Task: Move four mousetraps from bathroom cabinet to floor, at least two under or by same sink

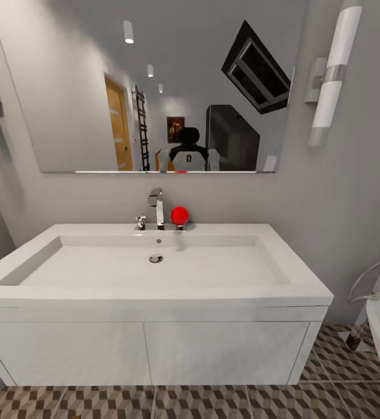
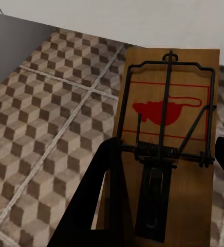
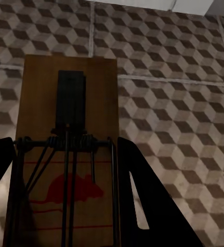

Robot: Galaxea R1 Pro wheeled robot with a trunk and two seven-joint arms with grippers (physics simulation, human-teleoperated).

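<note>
While the head view faces the white sink (image 1: 155, 259) with its chrome tap (image 1: 156, 208) and the wide mirror (image 1: 155, 87) above, each wrist view looks down on a mousetrap held over the bathroom floor (image 2: 45, 128). In the left wrist view, the left hand (image 2: 166, 170) is closed on a mousetrap (image 2: 168, 118): one dark finger (image 2: 99, 200) lies against one long edge of the wooden slab, and the other finger shows only as a dark sliver at the opposite edge, so the trap sits between them. The board's red mouse print and black wire bar face the camera, and the far end of the slab reaches out beyond the fingertips. In the right wrist view, the right hand (image 3: 66, 170) grips a second mousetrap (image 3: 68, 103) the same way, with a dark finger (image 3: 143, 200) pressed to one long edge and the other finger touching the opposite edge. This trap also juts past the fingertips, its spring and black plate uppermost. Cube-patterned tiles with pale grout lie beneath both traps; whether either slab touches the floor cannot be told. A red knob (image 1: 180, 215) stands just beside the tap, and two white vanity doors (image 1: 149, 352) hang below the basin.
</note>
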